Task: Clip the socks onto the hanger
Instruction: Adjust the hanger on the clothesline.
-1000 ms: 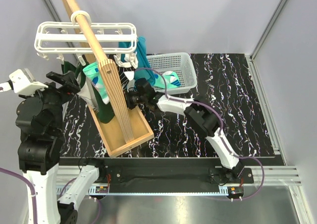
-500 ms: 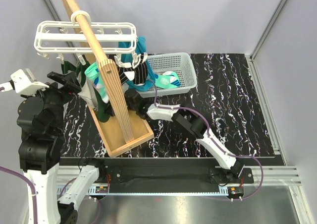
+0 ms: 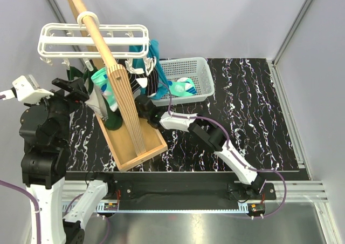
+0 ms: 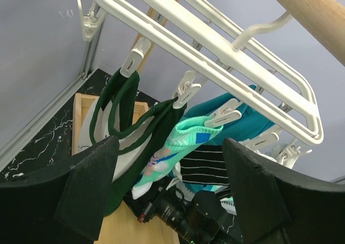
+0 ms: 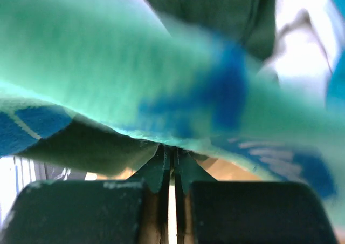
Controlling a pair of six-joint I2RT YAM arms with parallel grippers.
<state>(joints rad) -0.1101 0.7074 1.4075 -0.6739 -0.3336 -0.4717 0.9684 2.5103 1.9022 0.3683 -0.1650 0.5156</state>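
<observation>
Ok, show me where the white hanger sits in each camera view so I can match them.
Top external: the hanger is at upper left, its hook loop around the wooden pole.
Left wrist: the hanger slants across the top, upper left to right edge.
Right wrist: not in it; mint and blue fabric fills the view.
Shared landmark: the wooden pole, top right corner in the left wrist view.

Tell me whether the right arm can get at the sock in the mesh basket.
Probably yes: the sock lies uncovered in the open-topped basket, close to the right gripper, with hanging socks and the basket's wall between. Its jaws are shut and would need opening first.
</observation>
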